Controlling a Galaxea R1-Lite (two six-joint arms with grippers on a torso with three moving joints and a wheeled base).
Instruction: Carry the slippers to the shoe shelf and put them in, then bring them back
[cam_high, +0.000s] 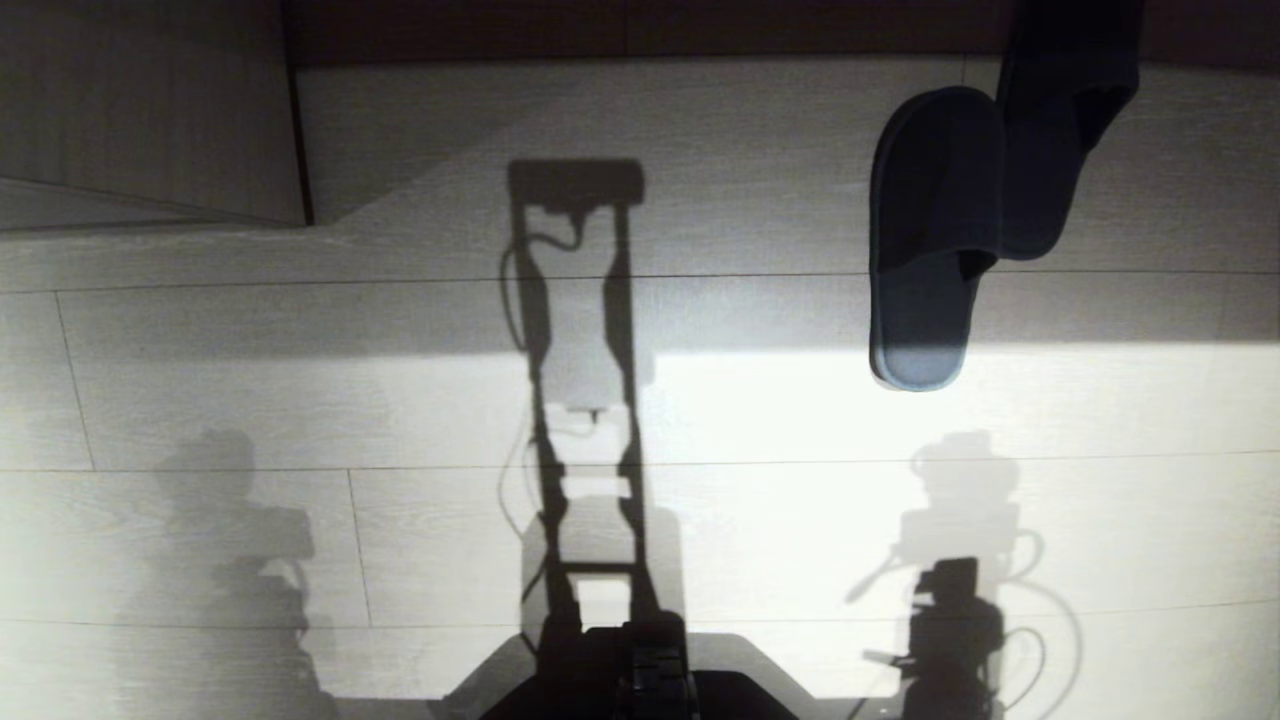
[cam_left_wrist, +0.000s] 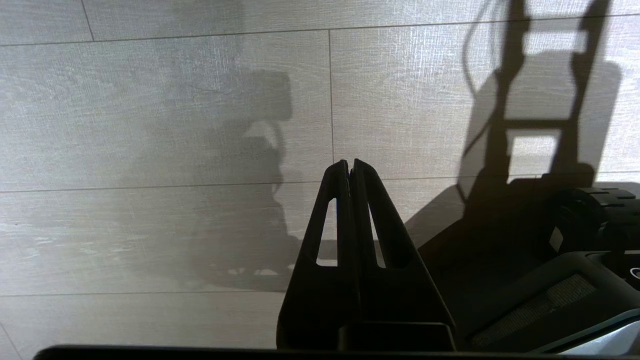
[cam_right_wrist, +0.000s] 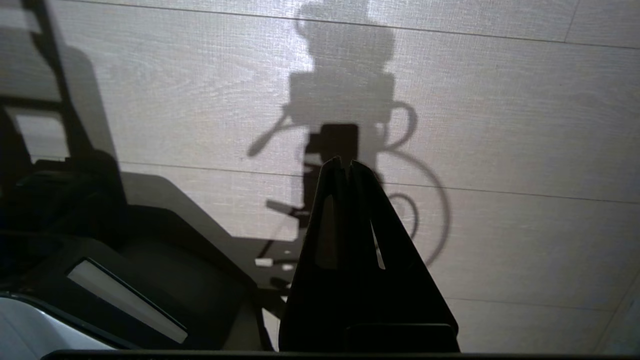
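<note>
- Nearest the head camera sits the robot's own dark base (cam_high: 640, 680), low in the middle of that view, with pale plank floor (cam_high: 300, 400) spread ahead of it.
- Right hand (cam_right_wrist: 344, 161): clenched on nothing, its two fingers pressed tip to tip, pointing down at bare floor beside the base.
- Left hand (cam_left_wrist: 349, 163): likewise clenched and empty, hanging over bare floor on the other side of the base.
- Neither hand appears in the head view; only their shadows fall on the planks.
- Slippers (cam_high: 935, 235): lying on the floor well ahead of the robot and off to its right, one overlapping the other, far from both hands.
- Their long axes run roughly straight away from the robot; the nearer slipper's open heel end points back toward it.
- Judged from this, the right hand is the nearer one, and a reach would go forward and slightly outward.
- A pale wood-grain panel (cam_high: 150, 110) with a dark edge stands far left; whether it belongs to the shoe shelf cannot be told.
</note>
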